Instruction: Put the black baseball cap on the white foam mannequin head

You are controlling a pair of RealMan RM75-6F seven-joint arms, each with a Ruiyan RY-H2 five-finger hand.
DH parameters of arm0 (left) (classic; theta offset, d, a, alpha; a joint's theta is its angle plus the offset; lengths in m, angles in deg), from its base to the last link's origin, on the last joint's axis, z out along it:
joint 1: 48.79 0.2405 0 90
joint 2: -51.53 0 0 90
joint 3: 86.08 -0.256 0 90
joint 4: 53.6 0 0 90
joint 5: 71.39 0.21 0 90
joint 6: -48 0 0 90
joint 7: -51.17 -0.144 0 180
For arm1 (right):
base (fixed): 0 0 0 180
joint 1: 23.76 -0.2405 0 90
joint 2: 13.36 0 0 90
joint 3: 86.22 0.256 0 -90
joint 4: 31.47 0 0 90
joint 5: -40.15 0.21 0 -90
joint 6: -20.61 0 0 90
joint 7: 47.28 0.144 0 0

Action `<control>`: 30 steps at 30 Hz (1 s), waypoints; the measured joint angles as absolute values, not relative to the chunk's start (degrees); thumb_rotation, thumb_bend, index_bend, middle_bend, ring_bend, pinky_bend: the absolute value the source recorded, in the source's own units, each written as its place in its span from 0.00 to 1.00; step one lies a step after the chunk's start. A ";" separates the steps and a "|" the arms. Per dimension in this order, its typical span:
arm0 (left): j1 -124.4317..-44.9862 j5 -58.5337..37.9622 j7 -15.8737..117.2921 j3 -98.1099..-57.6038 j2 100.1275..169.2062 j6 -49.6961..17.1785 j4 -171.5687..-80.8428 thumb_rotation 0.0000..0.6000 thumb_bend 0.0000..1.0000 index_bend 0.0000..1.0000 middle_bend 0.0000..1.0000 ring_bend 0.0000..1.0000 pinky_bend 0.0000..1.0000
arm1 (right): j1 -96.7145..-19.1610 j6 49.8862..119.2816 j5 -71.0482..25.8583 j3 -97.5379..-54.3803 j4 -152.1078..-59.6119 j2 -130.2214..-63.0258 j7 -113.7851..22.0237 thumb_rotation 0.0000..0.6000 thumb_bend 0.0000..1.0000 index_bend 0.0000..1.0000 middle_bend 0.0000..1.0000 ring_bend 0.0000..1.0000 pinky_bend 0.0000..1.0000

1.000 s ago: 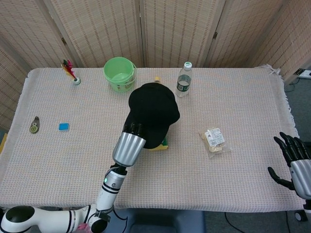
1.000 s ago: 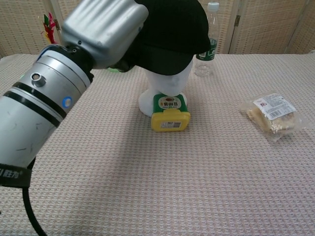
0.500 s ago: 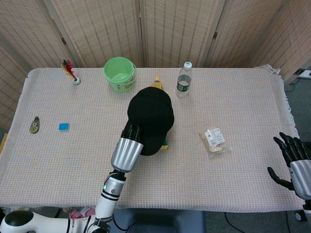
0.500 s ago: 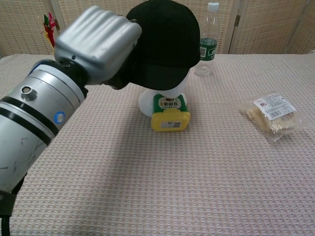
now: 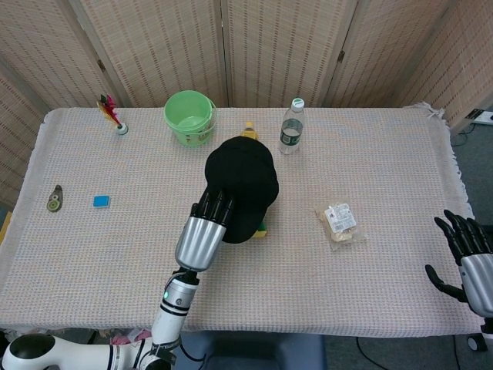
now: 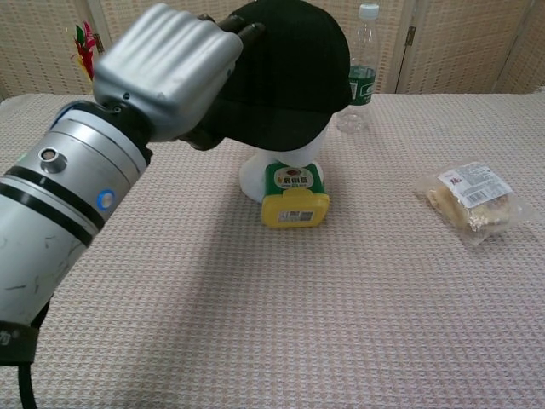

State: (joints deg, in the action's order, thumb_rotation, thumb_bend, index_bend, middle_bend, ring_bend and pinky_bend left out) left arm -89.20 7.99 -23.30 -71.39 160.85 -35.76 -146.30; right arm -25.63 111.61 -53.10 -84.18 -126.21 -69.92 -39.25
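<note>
The table (image 5: 385, 154) is covered by a woven cloth. The black baseball cap (image 5: 240, 185) is already seated over the white foam mannequin head (image 6: 281, 166), of which only the neck and base are seen beneath the brim. The left hand (image 5: 206, 223) is laid against the cap's near side; whether the brim is gripped or merely touched cannot be told. The task is judged nearly done: only letting go and drawing clear is left. The right hand (image 5: 466, 250) is held released, fingers apart, at the table's edge, well apart from the cap.
</note>
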 measured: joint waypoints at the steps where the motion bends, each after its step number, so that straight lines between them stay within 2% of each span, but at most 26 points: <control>1: -89.13 7.89 -23.38 -71.42 160.82 -35.77 -146.46 1.00 0.27 0.13 0.17 0.26 0.52 | -25.62 111.61 -53.07 -84.19 -126.26 -69.93 -39.29 1.00 0.28 0.00 0.00 0.00 0.00; 24: -83.25 8.32 -21.78 -76.34 158.97 -39.29 -149.70 1.00 0.27 0.11 0.15 0.26 0.52 | -25.38 112.08 -53.27 -84.20 -126.32 -69.97 -39.48 1.00 0.29 0.00 0.00 0.00 0.00; 30: -81.61 7.64 -18.61 -76.22 157.44 -39.76 -149.80 1.00 0.27 0.11 0.15 0.26 0.52 | -25.28 112.27 -53.35 -84.20 -126.29 -70.16 -40.30 1.00 0.32 0.00 0.00 0.00 0.00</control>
